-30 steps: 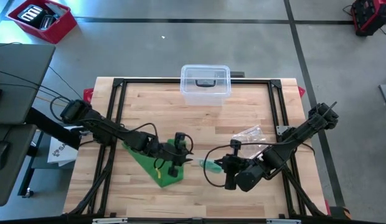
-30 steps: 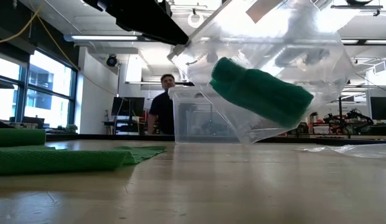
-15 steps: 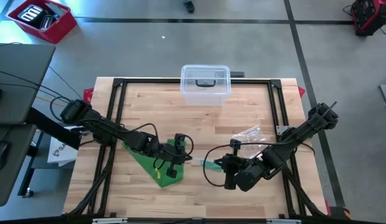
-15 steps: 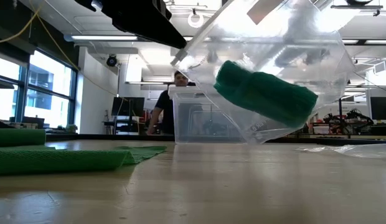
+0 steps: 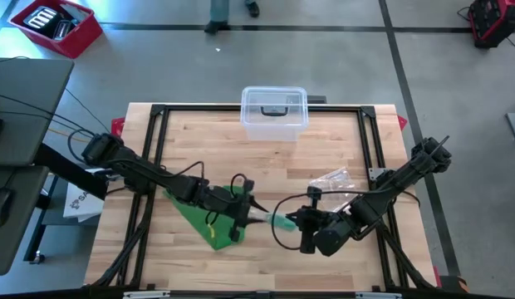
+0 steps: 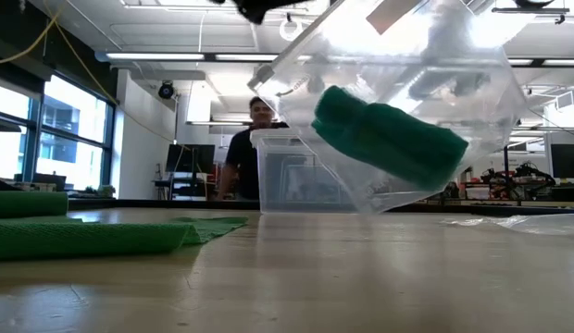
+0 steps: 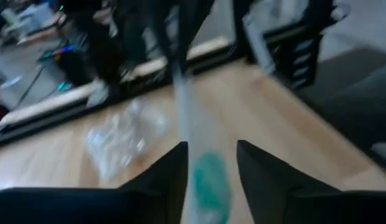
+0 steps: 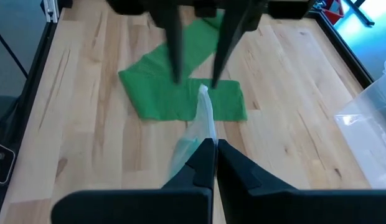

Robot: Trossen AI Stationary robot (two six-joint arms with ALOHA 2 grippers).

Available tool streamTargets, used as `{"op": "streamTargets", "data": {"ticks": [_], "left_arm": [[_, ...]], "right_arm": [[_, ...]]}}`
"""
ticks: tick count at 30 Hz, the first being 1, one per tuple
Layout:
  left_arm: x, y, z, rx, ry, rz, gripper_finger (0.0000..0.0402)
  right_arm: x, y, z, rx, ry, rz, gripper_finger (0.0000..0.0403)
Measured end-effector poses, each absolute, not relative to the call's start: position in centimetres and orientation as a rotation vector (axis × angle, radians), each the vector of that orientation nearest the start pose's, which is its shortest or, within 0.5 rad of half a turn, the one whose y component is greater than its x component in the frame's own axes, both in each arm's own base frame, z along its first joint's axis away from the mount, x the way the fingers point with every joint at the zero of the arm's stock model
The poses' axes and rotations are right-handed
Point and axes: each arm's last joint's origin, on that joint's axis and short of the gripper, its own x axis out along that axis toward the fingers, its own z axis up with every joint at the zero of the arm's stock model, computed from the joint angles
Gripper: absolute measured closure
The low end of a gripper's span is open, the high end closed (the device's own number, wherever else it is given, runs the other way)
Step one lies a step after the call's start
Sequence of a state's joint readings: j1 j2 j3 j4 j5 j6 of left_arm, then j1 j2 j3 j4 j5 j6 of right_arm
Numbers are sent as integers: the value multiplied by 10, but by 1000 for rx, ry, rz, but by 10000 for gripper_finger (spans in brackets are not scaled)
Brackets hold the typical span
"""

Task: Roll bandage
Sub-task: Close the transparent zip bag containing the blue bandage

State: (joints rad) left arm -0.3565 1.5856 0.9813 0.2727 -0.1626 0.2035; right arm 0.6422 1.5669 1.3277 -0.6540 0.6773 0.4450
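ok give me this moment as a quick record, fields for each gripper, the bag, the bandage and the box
left gripper: open, fingers either side of the far end of the bag, over the bandage
right gripper: shut on the bag's near end, holding it off the table
bag: clear plastic, stretched between the two grippers, a green roll inside
bandage: green, unrolled, lying flat on the table
box: clear, at the table's far edge, lid on
person: standing in the room beyond the table
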Motion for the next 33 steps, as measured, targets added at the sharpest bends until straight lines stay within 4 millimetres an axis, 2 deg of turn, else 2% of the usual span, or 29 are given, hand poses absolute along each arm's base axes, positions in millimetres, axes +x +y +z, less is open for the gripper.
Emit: {"op": "streamTargets", "data": {"ticks": [4, 8, 22, 27, 33], "left_arm": [[340, -121, 238, 275, 259, -224, 245], [344, -120, 226, 305, 305, -163, 253], [345, -111, 221, 289, 356, -130, 395], [345, -111, 221, 293, 357, -111, 393], [328, -117, 238, 316, 383, -158, 379]], "right_arm": [[274, 182, 297, -121, 673, -186, 403], [274, 182, 297, -121, 673, -186, 403], [274, 182, 297, -121, 673, -186, 403], [274, 182, 297, -121, 673, -186, 403], [273, 182, 297, -122, 674, -186, 403]]}}
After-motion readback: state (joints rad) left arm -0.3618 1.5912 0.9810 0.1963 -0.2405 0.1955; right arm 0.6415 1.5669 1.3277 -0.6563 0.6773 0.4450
